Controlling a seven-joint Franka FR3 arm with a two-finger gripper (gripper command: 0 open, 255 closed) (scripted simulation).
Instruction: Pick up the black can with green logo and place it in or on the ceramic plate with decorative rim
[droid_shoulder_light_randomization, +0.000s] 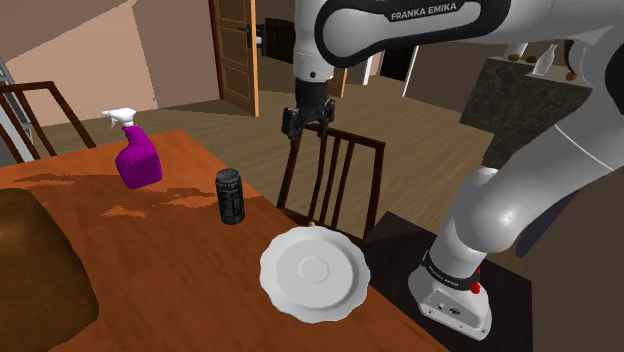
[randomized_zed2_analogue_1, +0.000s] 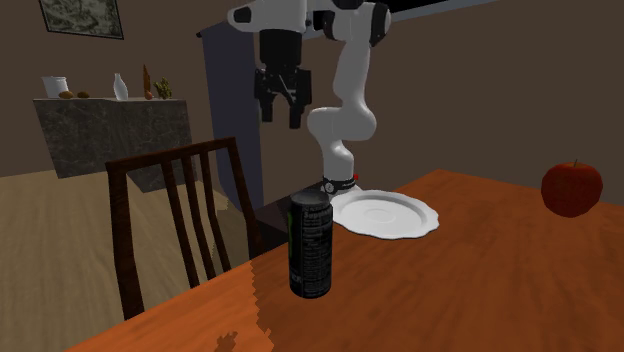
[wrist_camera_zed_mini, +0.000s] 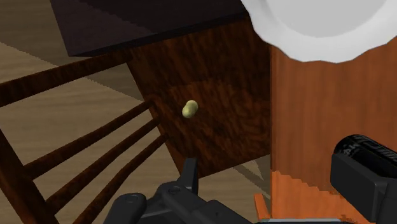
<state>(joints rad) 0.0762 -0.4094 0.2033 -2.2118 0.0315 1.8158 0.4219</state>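
Black can (droid_shoulder_light_randomization: 231, 196) with the green logo stands upright on the wooden bench (droid_shoulder_light_randomization: 170, 270), close to the edge, roughly 10 o'clock from the plate (droid_shoulder_light_randomization: 314, 272) in the shoulder view. Nothing touches it or crowds it, so I'd guess a plain top-down or side grab works fine.

The tool (droid_shoulder_light_randomization: 306, 133) hangs high up, fingers pointing down, over the chair (droid_shoulder_light_randomization: 335, 180) rather than over the bench, about 2 o'clock from the can in that view. Its fingers are parted with a clear gap and nothing between them, so it's carrying nothing. Looks to me like the reach hasn't begun: it needs to swing toward 8 o'clock and drop to the can.

The plate is white with a wavy rim, lying flat at the bench edge nearest the stand (droid_shoulder_light_randomization: 455, 300), and it's bare, nothing in it. That spot makes for a short carry, since the can is near it.

Other stuff: a purple spray bottle (droid_shoulder_light_randomization: 137, 155) at 10 o'clock from the can, well apart, and in the second exterior view a red apple (randomized_zed2_analogue_1: 572, 187) at 3 o'clock from the plate. Neither is in the way, I reckon. Can't tell if the can's been opened.
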